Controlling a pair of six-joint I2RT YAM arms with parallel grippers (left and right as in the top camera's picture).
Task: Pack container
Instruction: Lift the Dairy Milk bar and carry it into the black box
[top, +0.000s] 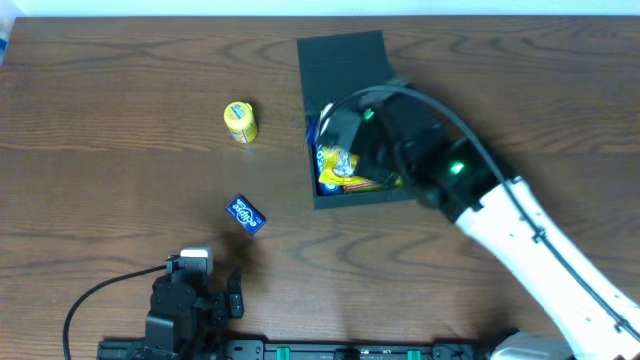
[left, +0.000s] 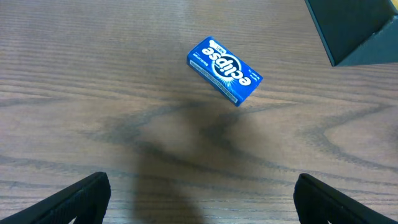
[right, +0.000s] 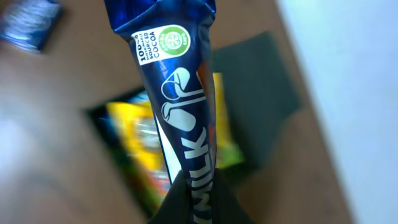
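The dark teal-green container (top: 345, 60) stands at the table's middle back with its flap lid open toward the far edge. Yellow and blue snack packets (top: 335, 165) lie inside it. My right gripper (top: 340, 125) hovers over the container, shut on a dark blue milk chocolate packet (right: 177, 93); the container (right: 261, 118) and a yellow packet (right: 134, 143) show blurred below it. My left gripper (left: 202, 202) is open and empty near the front edge. A blue Eclipse gum box (left: 224, 70) lies on the wood just ahead of it, also in the overhead view (top: 246, 214).
A small yellow tub (top: 240, 121) stands left of the container. A corner of the container (left: 354, 31) shows at the top right of the left wrist view. A second blue packet (right: 28, 22) is blurred at the right wrist view's top left.
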